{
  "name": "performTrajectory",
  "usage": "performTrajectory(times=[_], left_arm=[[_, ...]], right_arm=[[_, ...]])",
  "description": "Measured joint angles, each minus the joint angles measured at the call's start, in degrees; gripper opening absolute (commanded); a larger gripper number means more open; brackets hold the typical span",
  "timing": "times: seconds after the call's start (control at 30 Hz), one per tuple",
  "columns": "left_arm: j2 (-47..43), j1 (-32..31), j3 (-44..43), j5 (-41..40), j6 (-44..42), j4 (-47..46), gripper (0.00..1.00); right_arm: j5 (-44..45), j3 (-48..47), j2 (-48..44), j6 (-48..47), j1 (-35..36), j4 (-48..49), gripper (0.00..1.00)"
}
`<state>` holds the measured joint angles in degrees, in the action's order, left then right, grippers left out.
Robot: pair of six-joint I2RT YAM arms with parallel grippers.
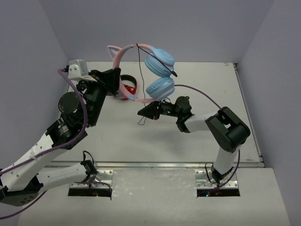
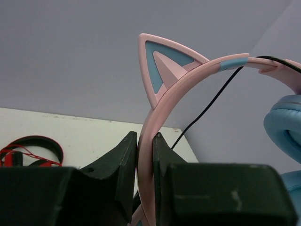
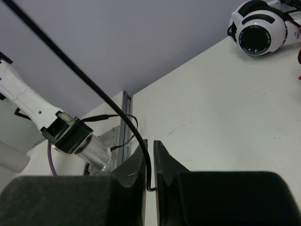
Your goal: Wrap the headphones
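Left gripper [image 2: 145, 141] clamped tight on pink headband [image 2: 188, 80] of cat-ear headphones [image 1: 159, 60]. Right gripper [image 3: 150, 147], at headphones' 6 o'clock, pinches black cable [image 3: 94, 87].

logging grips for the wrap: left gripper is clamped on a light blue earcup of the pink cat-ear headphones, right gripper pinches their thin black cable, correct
Not quite: the left gripper is clamped on the pink cat-ear headband, not an earcup; the left wrist view shows it. The right gripper does pinch the thin black cable.
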<state>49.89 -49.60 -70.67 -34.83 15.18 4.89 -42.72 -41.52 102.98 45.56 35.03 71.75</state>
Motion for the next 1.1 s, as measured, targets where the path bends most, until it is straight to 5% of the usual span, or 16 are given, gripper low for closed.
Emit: performTrajectory(times=[0.1,0.4,0.73,1.1], left_arm=[[2.38,-0.02,-1.86,-7.26,-1.05,-0.7,0.0],[12.44,3.02,-4.13,-24.17,-4.74,-1.9,0.0],[17.4,10.95,1.51,-29.22,-0.83,-3.28,0.0],[21.14,9.88,15.02,-23.96,-3.1,-2.93,0.0]], right_arm=[[0.0,1.84,-0.31,1.27,0.15,1.79,0.01],[0.96,16.37,-13.35,-0.37,4.66,0.96,0.01],[10.29,8.79,-38.82,-20.72,11.28,-34.05,0.01],[28.3,-15.67,-41.48,-46.77,11.3,-73.75,0.01]])
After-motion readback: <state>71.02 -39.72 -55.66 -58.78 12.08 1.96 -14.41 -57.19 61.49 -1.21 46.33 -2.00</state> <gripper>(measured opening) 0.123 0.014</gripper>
